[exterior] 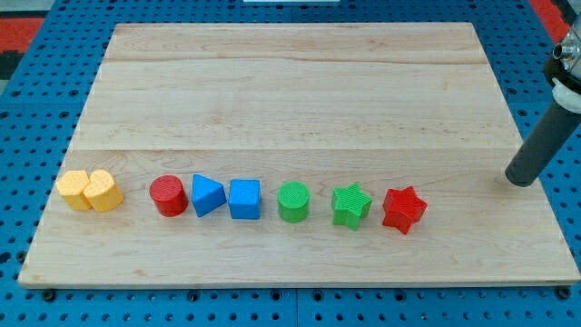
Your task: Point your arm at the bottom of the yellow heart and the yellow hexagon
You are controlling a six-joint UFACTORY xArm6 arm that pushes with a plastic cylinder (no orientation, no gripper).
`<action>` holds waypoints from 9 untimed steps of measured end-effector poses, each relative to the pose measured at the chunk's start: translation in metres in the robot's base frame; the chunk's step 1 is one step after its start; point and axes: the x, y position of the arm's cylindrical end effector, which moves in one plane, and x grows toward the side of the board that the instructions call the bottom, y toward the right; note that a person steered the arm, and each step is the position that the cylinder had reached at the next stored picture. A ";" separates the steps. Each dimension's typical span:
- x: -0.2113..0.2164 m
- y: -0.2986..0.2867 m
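Light wooden table on a blue pegboard, with eight small blocks in one row near the view's bottom. At the view's far left: yellow heart and yellow hexagon, touching each other, heart on the right. Then, after a small gap, toward the view's right: red cylinder, blue triangle just beside it, blue cube close to the triangle, green cylinder, green star, red star at the end of the row. Dark rod coming down from the view's upper right, tilted, with my tip resting near the table's right edge. Tip well apart from the two yellow blocks, on the opposite side of the table; nearest block to it: red star, still not close. No fingers on this arm, only the straight rod, so nothing open, closed or gripped.
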 end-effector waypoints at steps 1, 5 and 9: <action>0.000 0.000; 0.000 -0.002; 0.089 0.052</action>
